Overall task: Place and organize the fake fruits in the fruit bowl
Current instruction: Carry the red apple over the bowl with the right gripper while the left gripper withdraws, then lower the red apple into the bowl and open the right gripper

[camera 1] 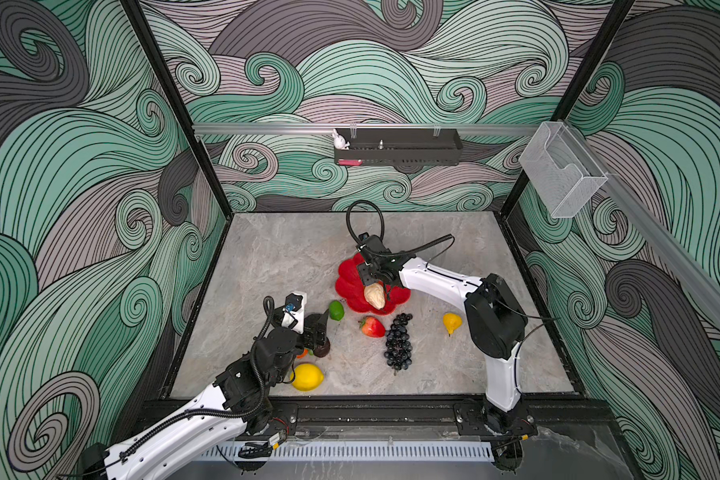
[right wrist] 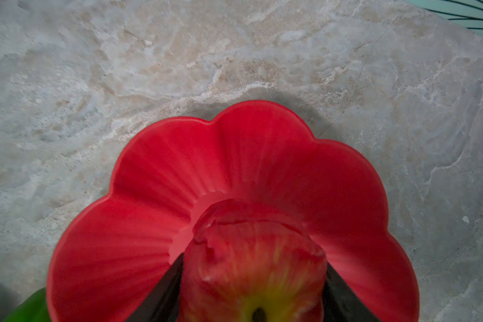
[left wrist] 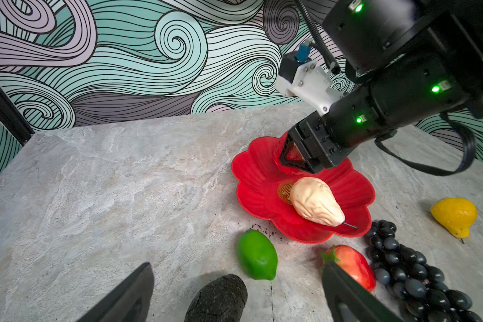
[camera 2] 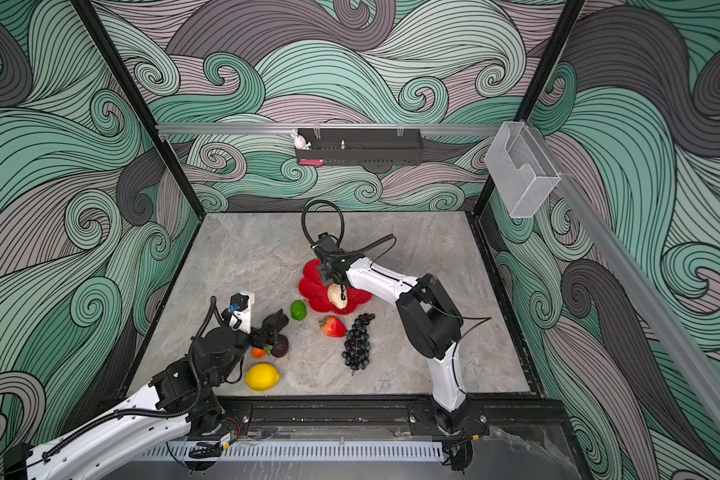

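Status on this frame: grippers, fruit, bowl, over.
Right gripper shut on red apple, over fruit bowl. Left gripper open over avocado. Cream fruit lies in the bowl, beside the apple.

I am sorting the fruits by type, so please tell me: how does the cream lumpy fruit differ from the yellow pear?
Place: the cream lumpy fruit lies inside the red fruit bowl, while the yellow pear lies on the table, outside the bowl.
Look: the cream lumpy fruit is pale and deeply wrinkled, while the yellow pear is bright yellow with a smoother skin.
Shared: both lie on their sides and taper toward a thin stem.
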You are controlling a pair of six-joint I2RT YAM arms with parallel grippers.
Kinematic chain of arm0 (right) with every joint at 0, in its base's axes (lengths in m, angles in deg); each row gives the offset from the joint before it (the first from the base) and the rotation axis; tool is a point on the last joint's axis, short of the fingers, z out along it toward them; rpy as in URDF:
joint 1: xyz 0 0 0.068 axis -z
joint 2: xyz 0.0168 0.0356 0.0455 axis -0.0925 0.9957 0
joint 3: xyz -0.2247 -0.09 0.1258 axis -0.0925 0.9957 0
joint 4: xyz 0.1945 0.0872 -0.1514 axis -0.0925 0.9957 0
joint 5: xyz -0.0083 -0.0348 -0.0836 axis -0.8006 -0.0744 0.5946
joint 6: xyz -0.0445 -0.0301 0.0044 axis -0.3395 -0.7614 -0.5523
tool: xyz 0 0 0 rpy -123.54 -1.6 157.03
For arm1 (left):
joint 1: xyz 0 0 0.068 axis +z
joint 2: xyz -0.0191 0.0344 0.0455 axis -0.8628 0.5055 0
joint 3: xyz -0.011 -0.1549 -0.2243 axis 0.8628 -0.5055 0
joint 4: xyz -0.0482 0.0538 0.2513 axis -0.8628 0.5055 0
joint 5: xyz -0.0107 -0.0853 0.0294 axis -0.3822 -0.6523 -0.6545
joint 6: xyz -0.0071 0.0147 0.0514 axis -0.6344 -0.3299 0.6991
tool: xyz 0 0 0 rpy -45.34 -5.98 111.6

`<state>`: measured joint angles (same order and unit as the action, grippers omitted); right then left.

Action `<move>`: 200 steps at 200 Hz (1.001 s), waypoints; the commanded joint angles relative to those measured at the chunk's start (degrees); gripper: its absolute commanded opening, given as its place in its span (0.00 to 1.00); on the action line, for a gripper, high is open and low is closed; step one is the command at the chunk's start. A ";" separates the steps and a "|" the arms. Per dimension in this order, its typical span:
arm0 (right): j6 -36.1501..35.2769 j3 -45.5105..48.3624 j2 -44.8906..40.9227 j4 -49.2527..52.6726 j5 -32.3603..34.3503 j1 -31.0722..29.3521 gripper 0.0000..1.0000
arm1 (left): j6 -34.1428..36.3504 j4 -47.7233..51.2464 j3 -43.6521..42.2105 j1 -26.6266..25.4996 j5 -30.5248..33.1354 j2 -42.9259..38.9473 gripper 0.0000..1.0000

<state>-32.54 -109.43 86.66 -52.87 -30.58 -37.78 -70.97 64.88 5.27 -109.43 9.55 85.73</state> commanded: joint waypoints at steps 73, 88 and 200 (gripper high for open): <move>0.31 0.29 2.24 3.66 0.05 0.11 0.56 | 0.15 -0.49 0.68 0.67 1.14 1.01 0.96; 0.29 0.20 2.73 3.97 0.46 0.09 0.56 | 0.08 -0.45 0.66 0.67 1.23 1.01 0.96; 0.24 -1.12 4.33 5.82 1.75 -0.41 0.60 | 0.21 -0.57 0.65 0.67 1.29 0.83 0.96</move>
<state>-32.62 -109.91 91.27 -48.54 -30.03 -37.85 -70.95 64.80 5.27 -109.15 9.57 86.58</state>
